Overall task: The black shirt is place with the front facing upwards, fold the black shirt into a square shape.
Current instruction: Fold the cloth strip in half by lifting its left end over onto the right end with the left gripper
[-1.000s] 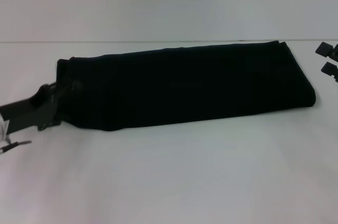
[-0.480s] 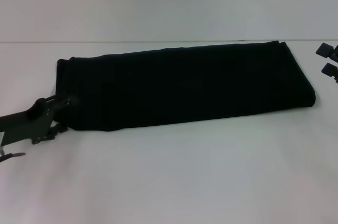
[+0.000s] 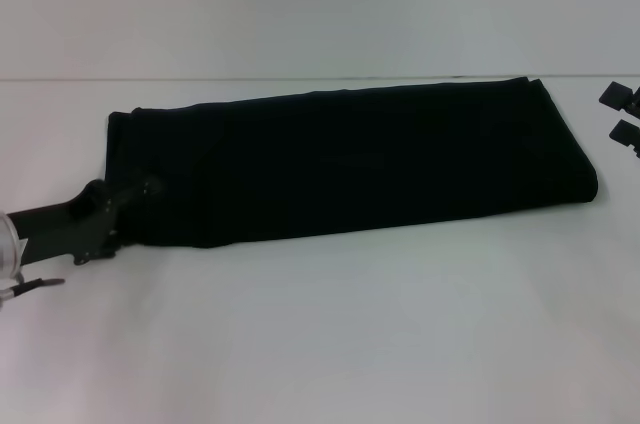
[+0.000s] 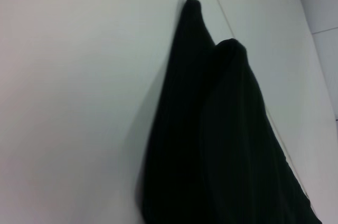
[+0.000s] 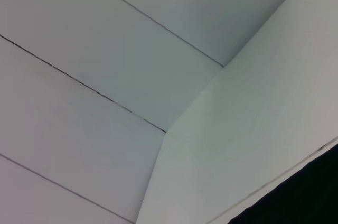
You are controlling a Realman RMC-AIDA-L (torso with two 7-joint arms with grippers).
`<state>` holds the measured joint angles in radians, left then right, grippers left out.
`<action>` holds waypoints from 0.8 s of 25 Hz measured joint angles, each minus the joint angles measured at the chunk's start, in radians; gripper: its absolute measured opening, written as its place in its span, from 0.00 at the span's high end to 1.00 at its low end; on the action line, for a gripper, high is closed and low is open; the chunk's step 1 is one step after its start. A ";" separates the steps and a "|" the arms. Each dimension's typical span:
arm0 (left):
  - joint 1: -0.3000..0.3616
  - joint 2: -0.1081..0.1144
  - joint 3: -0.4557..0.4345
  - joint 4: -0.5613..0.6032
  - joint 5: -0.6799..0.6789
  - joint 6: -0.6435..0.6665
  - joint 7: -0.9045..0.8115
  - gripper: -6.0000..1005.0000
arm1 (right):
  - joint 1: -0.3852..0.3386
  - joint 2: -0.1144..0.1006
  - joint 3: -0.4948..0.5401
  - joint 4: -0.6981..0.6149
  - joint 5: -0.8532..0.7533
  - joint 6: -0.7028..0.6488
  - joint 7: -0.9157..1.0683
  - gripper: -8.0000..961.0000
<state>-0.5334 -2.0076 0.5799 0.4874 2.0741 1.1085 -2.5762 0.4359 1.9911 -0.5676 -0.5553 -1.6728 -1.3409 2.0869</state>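
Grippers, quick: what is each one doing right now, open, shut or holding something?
Left gripper: at the left end of the black shirt; open, holding nothing.
Right gripper: open, holding nothing, off the shirt's right end.

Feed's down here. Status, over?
Left gripper at black shirt left end. Right gripper parked right. Shirt a long strip, not square. Nothing in the way.
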 joint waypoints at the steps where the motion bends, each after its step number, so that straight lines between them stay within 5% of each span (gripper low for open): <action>1: -0.004 -0.001 0.000 0.001 -0.001 -0.004 0.005 0.10 | 0.000 0.000 0.000 0.000 0.000 0.000 0.000 0.02; 10: 0.017 -0.010 -0.057 0.022 -0.112 0.088 0.129 0.10 | -0.002 0.000 0.010 0.000 0.001 -0.015 0.002 0.02; 20: 0.046 0.006 -0.042 0.007 -0.026 0.065 0.046 0.10 | -0.003 0.001 0.023 0.000 -0.004 -0.012 0.001 0.02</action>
<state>-0.4870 -2.0020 0.5377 0.4947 2.0478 1.1732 -2.5306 0.4329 1.9926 -0.5446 -0.5553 -1.6772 -1.3534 2.0883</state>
